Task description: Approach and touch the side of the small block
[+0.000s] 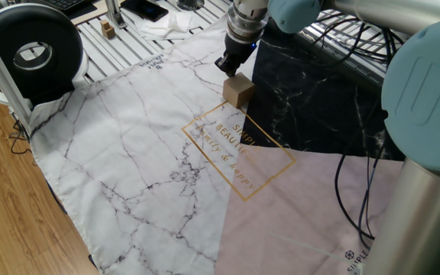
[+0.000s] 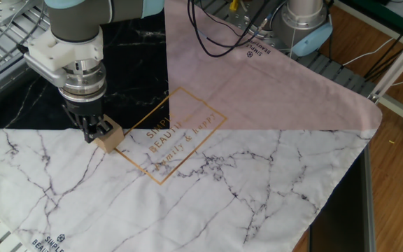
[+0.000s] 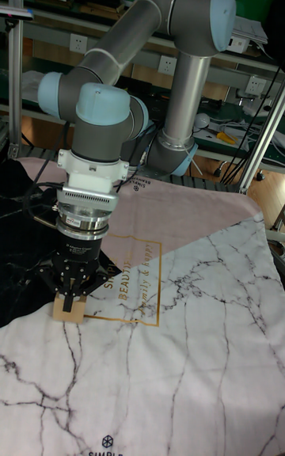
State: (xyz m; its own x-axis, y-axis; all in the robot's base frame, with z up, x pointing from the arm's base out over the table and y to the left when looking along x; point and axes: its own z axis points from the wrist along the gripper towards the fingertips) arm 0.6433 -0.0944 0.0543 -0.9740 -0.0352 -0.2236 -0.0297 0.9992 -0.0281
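You are at the contact step: the gripper (image 2: 95, 129) is low over the cloth (image 2: 208, 182), with its fingertips right against the near side of the small block (image 2: 108, 140) in the other fixed view. Whether they truly touch or stand a hair apart is too fine to tell. The jaws look drawn together rather than spread, though no view shows the tips plainly, so you cannot be sure of that.

If contact is not yet made, I judge your next move to be a very short, slow nudge sideways toward the block, keeping the fingers low and not pushing it along the cloth.

The small block is a plain tan wooden cube, unmarked, sitting flat on the white marbled part of the cloth, just beside the corner of the gold-printed frame (image 1: 239, 153) and close to the black marbled part.
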